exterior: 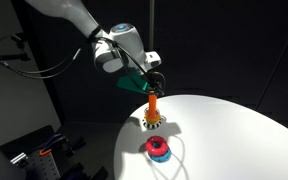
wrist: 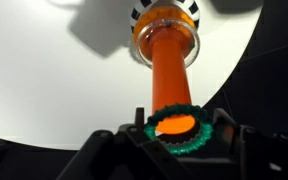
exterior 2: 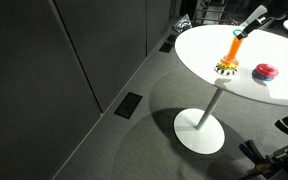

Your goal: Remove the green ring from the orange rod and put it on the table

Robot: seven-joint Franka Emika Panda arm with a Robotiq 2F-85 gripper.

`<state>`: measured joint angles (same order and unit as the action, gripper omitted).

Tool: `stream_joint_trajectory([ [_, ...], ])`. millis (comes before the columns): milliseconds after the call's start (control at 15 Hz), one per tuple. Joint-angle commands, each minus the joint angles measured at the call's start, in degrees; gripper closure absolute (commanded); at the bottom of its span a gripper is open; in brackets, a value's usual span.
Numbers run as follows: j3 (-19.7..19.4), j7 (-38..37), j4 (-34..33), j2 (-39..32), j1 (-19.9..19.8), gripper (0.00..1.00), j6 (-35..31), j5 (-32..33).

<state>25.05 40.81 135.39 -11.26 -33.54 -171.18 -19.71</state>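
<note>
The orange rod [exterior: 153,108] stands upright on its small round yellow-orange base with a black-and-white edge on the white table [exterior: 234,135]; it also shows in an exterior view [exterior 2: 231,48] and in the wrist view [wrist: 170,75]. The green ring [wrist: 177,126] is just above the rod's top end, between my gripper's [wrist: 174,140] fingers. My gripper [exterior: 154,88] hangs right over the rod's top and is shut on the ring. In an exterior view the gripper [exterior 2: 242,30] meets the rod's top.
A red ring on top of a blue ring [exterior: 158,149] lies on the table near the rod's base, also seen in an exterior view [exterior 2: 266,71]. The table edge [exterior 2: 199,62] curves close to the rod. Dark walls surround the scene.
</note>
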Motion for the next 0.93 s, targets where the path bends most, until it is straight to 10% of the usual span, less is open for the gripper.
stream_joint_trajectory([
  [0,0.48,-0.13,0.74,3.44,-0.99,0.55,0.88,-1.94],
  [867,-8.44,-3.92,1.72,3.52,-0.92,0.55,0.88,1.31],
])
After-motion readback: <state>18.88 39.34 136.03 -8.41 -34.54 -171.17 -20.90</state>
